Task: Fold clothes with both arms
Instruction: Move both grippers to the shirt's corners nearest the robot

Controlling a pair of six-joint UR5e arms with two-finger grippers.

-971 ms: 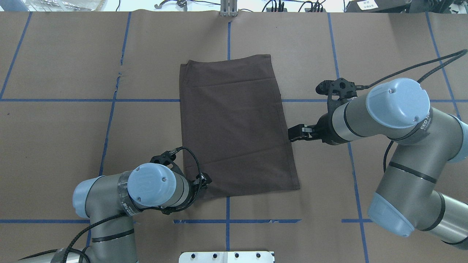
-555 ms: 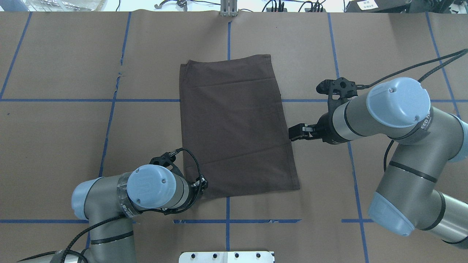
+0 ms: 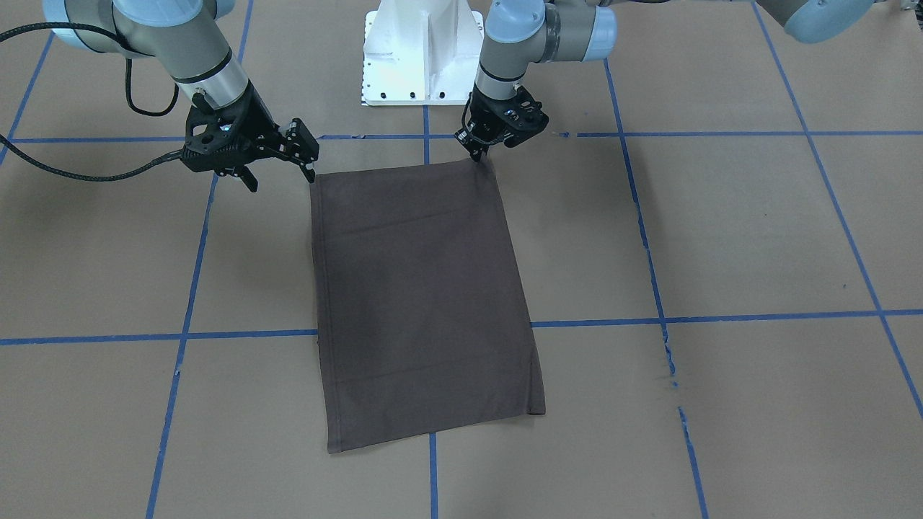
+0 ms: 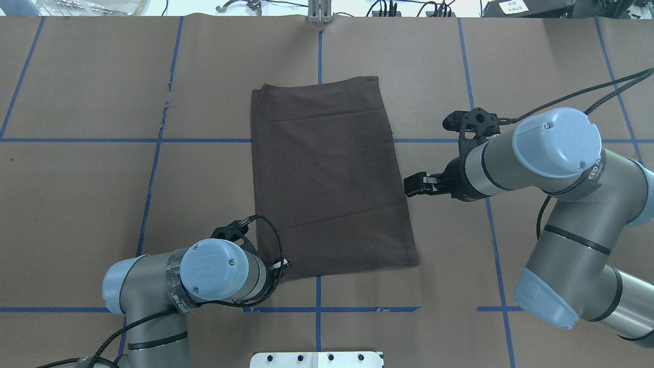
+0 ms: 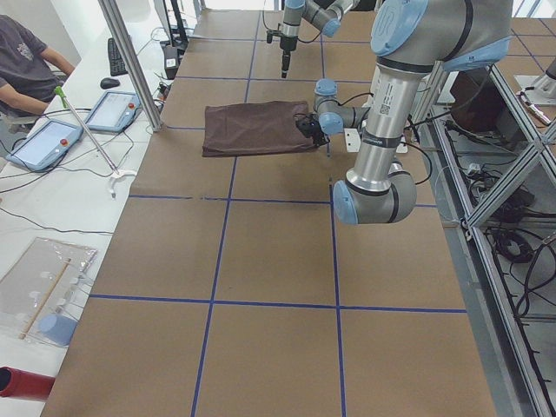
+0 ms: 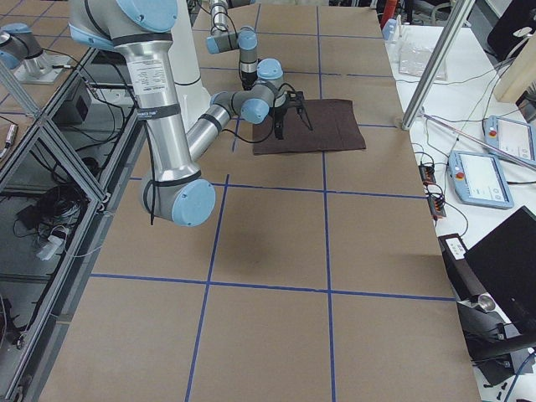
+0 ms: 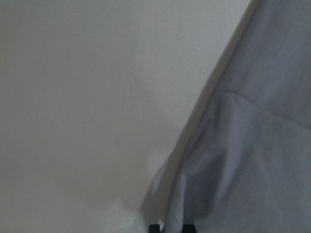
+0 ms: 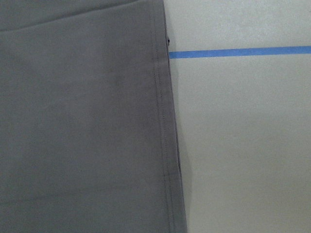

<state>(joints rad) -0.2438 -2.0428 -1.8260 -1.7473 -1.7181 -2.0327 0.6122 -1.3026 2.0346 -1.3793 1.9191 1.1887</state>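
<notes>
Dk brown T-shirt (image 4: 327,174) lies folded to a rectangle, centre of counter (image 4: 92,194); left end effector (image 3: 477,153) pinches its lower-left corner (overhead view); right end effector (image 3: 283,179) spread, empty, just beside right edge; judge: grip lower-right corner low, then lift both evenly.

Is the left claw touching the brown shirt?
Touching. The left wrist view shows a corner of the shirt bunched up inside the left claw.
</notes>
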